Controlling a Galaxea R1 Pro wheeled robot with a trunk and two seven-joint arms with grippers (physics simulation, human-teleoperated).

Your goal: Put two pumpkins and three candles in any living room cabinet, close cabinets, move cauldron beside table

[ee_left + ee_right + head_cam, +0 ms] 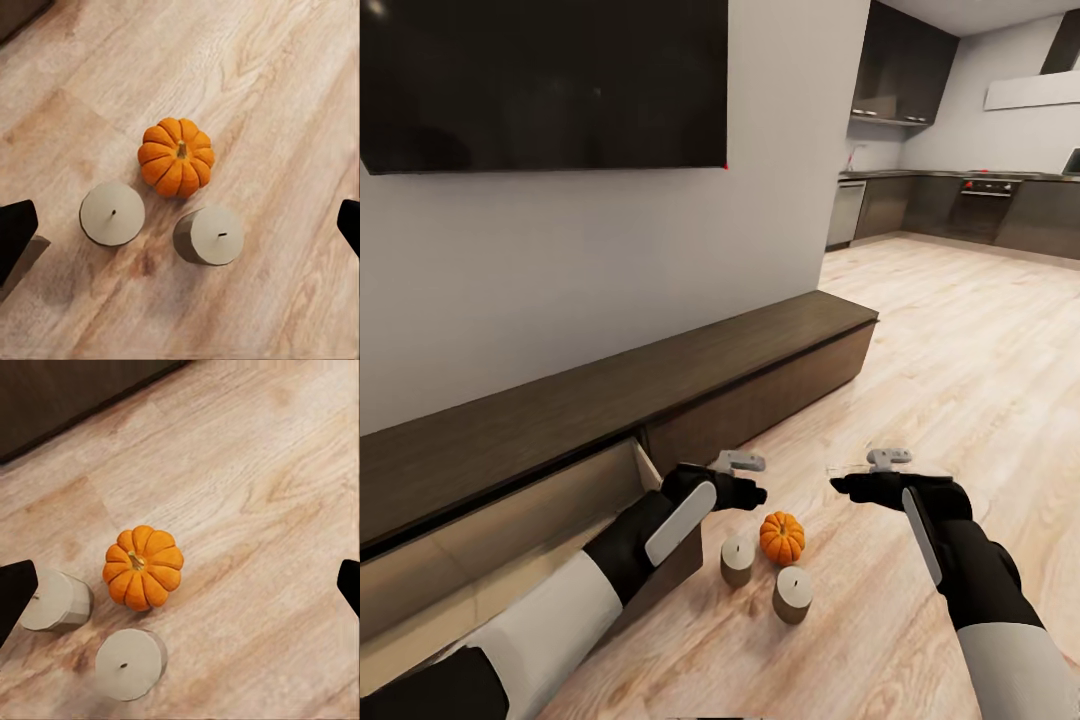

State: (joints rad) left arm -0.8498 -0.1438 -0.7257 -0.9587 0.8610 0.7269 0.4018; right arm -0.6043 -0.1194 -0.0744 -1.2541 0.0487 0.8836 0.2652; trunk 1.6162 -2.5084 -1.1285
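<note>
Lower centre of head view: one pumpkin (782,537) on the wood floor (960,380), two candles (738,560) touching or just beside it, one at its left, the other (792,594) below it. Same trio mid-frame in left wrist view: pumpkin (176,157), candles (112,214) and (210,236). None stowed yet as far as visible.

Cabinet (660,385) running from lower left to centre right along the wall; one drawer (510,530) at lower left pulled open, pale inside, nothing seen in it. So drawer-opening step looks done; loading, closing and cauldron placement all left.

Left gripper (745,478) hovering above the items, near the open drawer's corner; fingers spread wide, tips at both frame edges of its wrist view, holding nothing. Right gripper (875,470) hovering at centre right, also spread wide and empty, pumpkin (142,566) below it.

Likely next: descend on pumpkin or a candle.
</note>
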